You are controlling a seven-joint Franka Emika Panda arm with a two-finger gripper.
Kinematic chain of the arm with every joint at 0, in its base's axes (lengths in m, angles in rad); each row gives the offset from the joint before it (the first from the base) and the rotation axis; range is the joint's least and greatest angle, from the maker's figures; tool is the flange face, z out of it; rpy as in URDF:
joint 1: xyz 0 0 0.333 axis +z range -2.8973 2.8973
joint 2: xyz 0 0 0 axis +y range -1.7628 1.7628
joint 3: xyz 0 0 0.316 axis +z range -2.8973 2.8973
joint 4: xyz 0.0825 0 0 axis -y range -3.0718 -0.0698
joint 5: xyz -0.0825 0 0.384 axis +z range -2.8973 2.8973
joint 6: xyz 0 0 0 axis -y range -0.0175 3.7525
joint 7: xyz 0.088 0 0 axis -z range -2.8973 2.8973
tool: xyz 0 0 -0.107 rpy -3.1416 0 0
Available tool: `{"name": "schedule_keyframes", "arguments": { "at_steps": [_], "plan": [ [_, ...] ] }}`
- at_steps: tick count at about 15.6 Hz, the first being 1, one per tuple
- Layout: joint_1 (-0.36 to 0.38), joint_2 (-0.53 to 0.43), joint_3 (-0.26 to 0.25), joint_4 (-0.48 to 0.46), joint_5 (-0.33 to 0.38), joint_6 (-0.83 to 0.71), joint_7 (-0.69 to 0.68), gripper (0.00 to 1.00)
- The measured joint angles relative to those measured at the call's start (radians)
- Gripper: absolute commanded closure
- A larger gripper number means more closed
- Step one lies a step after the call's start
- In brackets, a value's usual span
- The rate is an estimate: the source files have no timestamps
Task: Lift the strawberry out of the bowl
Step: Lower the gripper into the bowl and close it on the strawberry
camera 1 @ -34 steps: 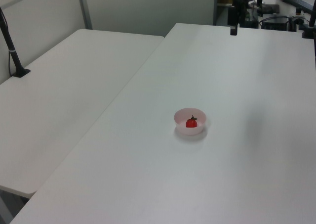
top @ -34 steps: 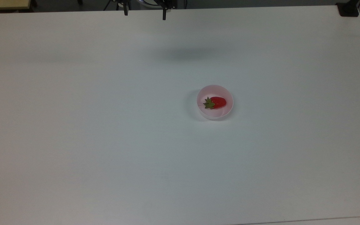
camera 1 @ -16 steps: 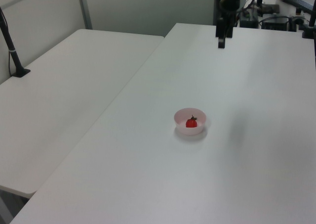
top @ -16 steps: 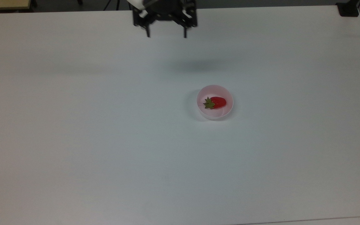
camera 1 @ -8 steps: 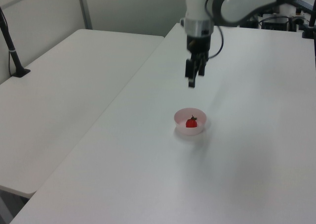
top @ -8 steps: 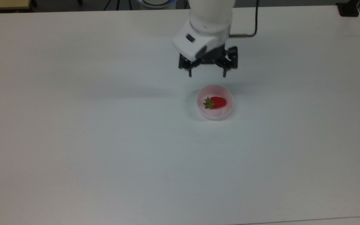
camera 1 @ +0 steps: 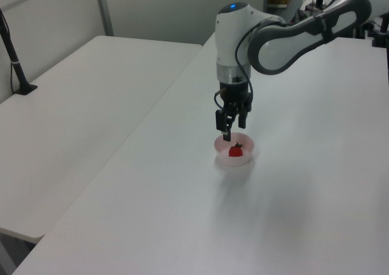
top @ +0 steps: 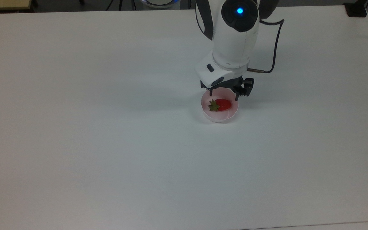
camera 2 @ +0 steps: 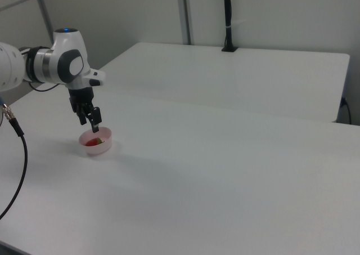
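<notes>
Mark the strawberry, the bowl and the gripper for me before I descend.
strawberry (top: pixel 223 104), top view, on its red body.
bowl (top: pixel 219 118), top view, on its near rim.
gripper (top: pixel 224 95), top view, midway between the two spread fingertips.

strawberry (top: pixel 223 104) lies in bowl (top: pixel 219 117) on table (top: pixel 107 127), end effector (top: pixel 224 94) above.

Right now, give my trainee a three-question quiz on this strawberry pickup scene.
1. True or false: the strawberry lies inside the pink bowl.
2. In the top view, the strawberry's green cap points to the top view's: A) left B) right
3. Fill in: the hand hovers above the bowl with its fingers ____.

Key: 1 true; 2 A; 3 open
</notes>
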Motion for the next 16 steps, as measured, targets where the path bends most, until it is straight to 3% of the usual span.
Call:
{"name": "schedule_keyframes", "arguments": {
  "at_steps": [14, 16],
  "plan": [
    [0.002, 0.096, 0.0, 0.001, -0.047, 0.026, 0.051, 0.21],
    [0.003, 0.11, 0.0, 0.0, -0.077, 0.048, 0.077, 0.51]
  ]
}}
